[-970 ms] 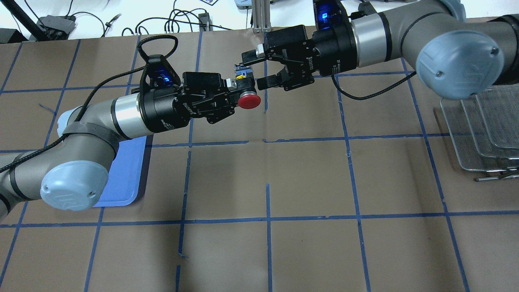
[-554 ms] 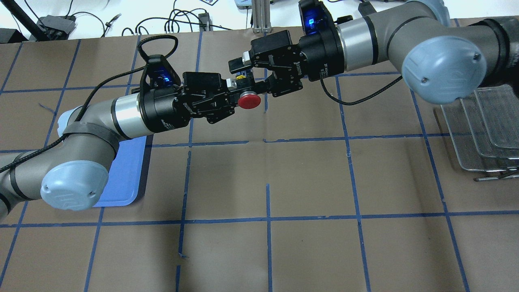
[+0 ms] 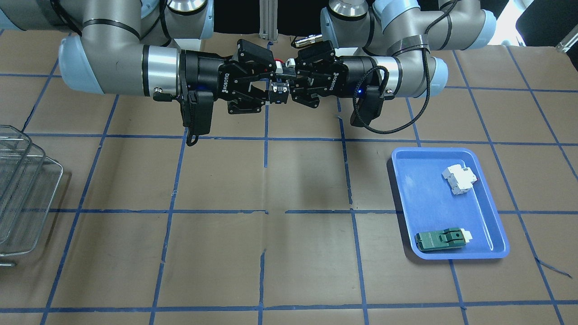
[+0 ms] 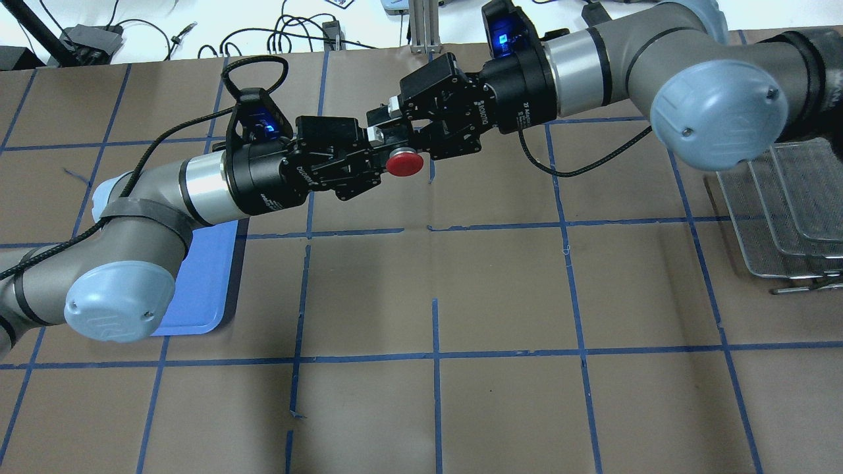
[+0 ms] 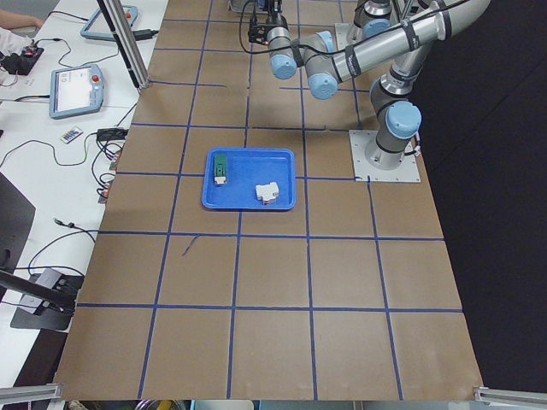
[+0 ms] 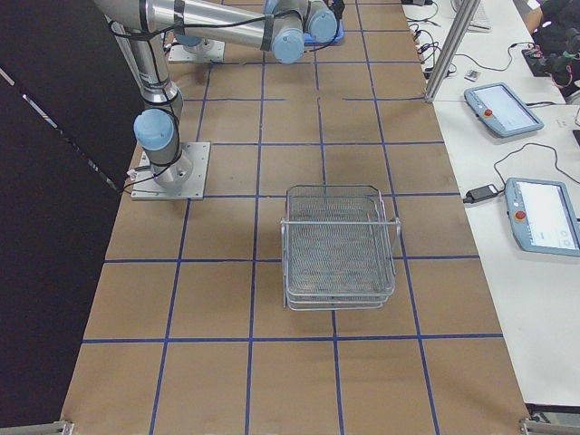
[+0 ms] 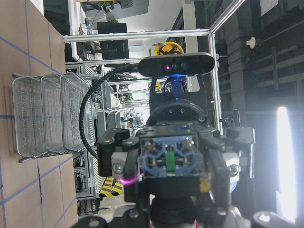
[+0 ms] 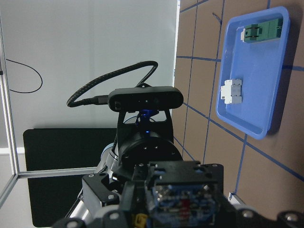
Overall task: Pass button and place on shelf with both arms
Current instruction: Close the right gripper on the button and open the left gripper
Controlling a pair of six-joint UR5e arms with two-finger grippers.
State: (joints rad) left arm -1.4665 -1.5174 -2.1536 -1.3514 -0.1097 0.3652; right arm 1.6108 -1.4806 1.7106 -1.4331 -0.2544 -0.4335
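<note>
Two grippers meet at the button (image 4: pixel 404 164), held in mid-air well apart from the shelf (image 4: pixel 777 197). The left gripper (image 4: pixel 388 155) clamps its body. The right gripper (image 4: pixel 403 128) brackets the contact block, though whether it grips cannot be told. The button is probably light, rigid and smooth, so the block's flat sides should hold better than the cap.

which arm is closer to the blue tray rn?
Left. The left arm overhangs the blue tray at its elbow in the overhead view; the right arm reaches in from the far side, by the wire shelf.
</note>
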